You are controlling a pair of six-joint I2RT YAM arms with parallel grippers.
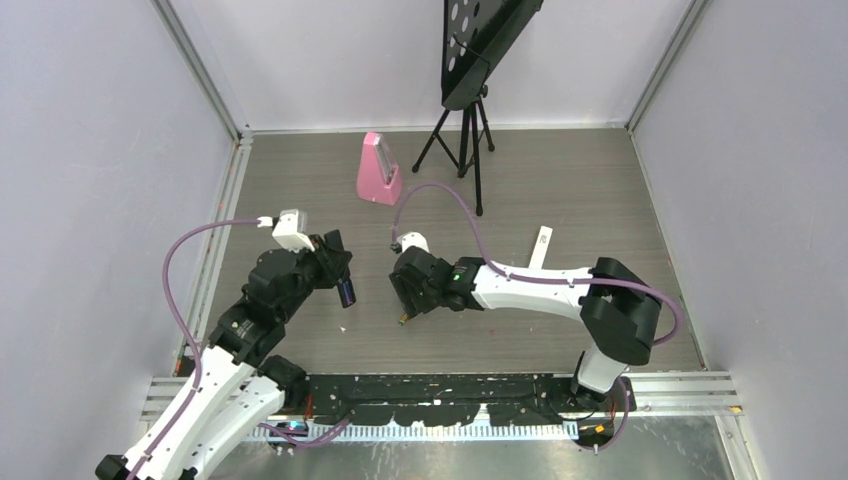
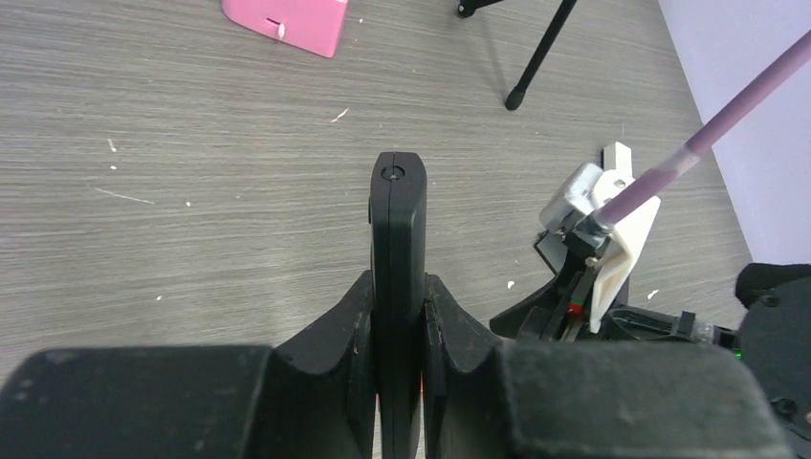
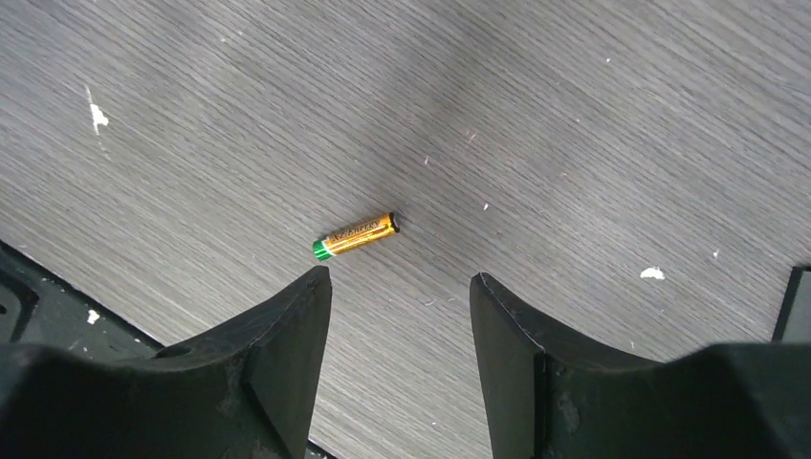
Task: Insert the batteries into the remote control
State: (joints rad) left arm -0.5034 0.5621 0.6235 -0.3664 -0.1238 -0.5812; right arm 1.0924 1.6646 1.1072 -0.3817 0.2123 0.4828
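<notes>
My left gripper (image 1: 335,272) is shut on the black remote control (image 1: 345,290) and holds it above the table. In the left wrist view the remote (image 2: 397,225) stands edge-on between the two fingers of the gripper (image 2: 397,298). A purple-blue patch shows at its lower end in the top view. A gold battery with a green end (image 3: 355,235) lies on the table, also seen in the top view (image 1: 403,320). My right gripper (image 3: 400,277) is open and empty, hovering just above and short of it. Other batteries and the back cover are not visible.
A white bar-shaped remote (image 1: 541,246) lies right of centre. A pink wedge-shaped object (image 1: 378,168) and a black tripod stand (image 1: 465,130) are at the back. A black rail (image 1: 450,395) runs along the near edge. A dark object touches the right wrist view's right edge (image 3: 796,304).
</notes>
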